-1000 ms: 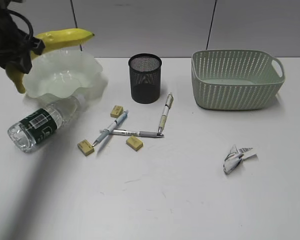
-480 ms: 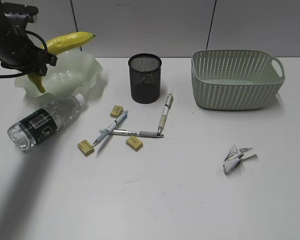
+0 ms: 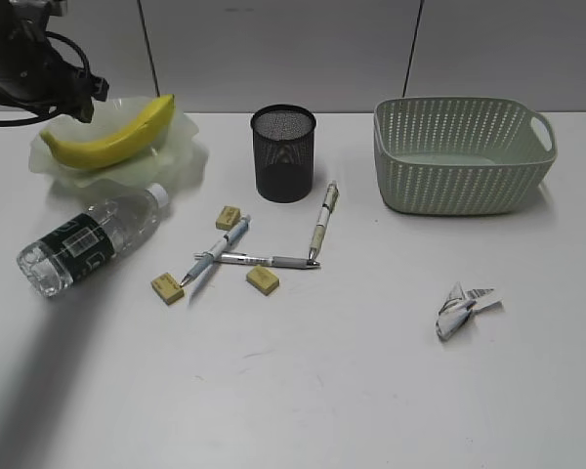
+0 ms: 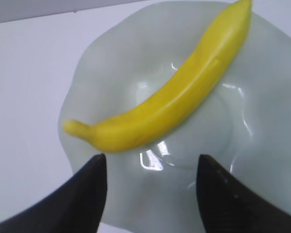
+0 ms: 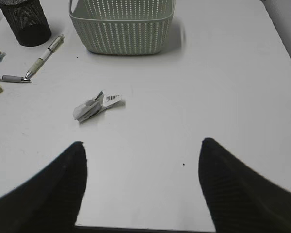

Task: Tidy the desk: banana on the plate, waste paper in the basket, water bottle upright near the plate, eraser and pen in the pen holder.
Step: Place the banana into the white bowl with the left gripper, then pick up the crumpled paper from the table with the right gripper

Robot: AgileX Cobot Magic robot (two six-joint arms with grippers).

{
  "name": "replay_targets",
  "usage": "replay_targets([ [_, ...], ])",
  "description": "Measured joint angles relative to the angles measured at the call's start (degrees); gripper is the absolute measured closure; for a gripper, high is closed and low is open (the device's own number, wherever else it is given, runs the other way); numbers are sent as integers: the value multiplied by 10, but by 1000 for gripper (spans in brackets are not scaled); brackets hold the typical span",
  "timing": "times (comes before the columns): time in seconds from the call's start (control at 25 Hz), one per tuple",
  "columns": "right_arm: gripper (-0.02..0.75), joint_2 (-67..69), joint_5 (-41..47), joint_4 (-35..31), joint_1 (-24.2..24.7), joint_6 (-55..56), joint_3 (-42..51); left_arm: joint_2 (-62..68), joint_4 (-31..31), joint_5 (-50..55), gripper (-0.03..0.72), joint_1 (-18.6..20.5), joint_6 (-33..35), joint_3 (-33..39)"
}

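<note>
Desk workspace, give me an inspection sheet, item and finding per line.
Surface: white desk, faint scuffs.
Job's things: banana on plate; water bottle lying down; waste paper outside basket; three pens and three erasers outside pen holder.
Clutter: nothing seen.
Grippers: left gripper open above plate; right gripper open, empty.
Cables: black cable on left arm.
Surroundings: grey panelled wall.

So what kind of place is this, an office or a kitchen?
Probably a lab bench staged as an office desk: a bare white top before plain panels, pens and erasers scattered by a pen holder, a robot arm over the banana.
</note>
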State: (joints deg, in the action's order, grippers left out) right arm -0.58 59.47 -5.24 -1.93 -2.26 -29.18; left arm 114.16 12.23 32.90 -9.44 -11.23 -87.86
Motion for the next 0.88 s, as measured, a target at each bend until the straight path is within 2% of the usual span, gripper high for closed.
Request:
replay_targets([
  [0.16, 174, 0, 0, 0, 0, 0, 0, 0, 1, 47, 241, 0, 0, -11],
  [0.4, 174, 0, 0, 0, 0, 0, 0, -32, -1, 202, 240, 0, 0, -52],
  [0.64, 174, 0, 0, 0, 0, 0, 0, -130, -7, 325, 243, 0, 0, -63],
  [0.88, 174, 0, 0, 0, 0, 0, 0, -256, -12, 363, 256, 0, 0, -64],
])
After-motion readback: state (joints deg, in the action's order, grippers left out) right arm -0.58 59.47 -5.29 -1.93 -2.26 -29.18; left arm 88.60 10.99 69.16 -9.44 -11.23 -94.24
